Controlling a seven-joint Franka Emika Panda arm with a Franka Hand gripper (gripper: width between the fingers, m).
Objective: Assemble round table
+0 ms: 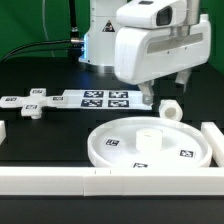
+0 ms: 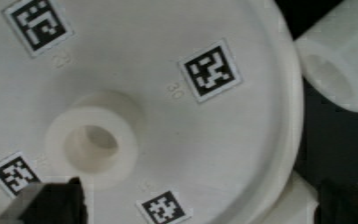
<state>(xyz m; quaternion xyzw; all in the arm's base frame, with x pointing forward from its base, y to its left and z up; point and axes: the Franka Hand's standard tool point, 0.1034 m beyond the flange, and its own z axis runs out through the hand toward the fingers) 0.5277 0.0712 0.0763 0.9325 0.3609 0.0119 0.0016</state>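
White short thick cylinder [image 1: 170, 108] logged lying just off round disc [image 1: 100, 152] rim, near and below gripper [image 1: 167, 92]; jaws spread, holding nothing.

The single arm [image 1: 102, 22] comes down from the far side of the scene. Its bulky white wrist housing [image 1: 158, 45] fills the upper middle and right of the exterior view. The gripper [image 1: 167, 90] points straight down and hangs low, jaws spread wide. Its two fingers [image 2: 48, 198] stand well apart, one toward the exterior view's left, the other toward its right.
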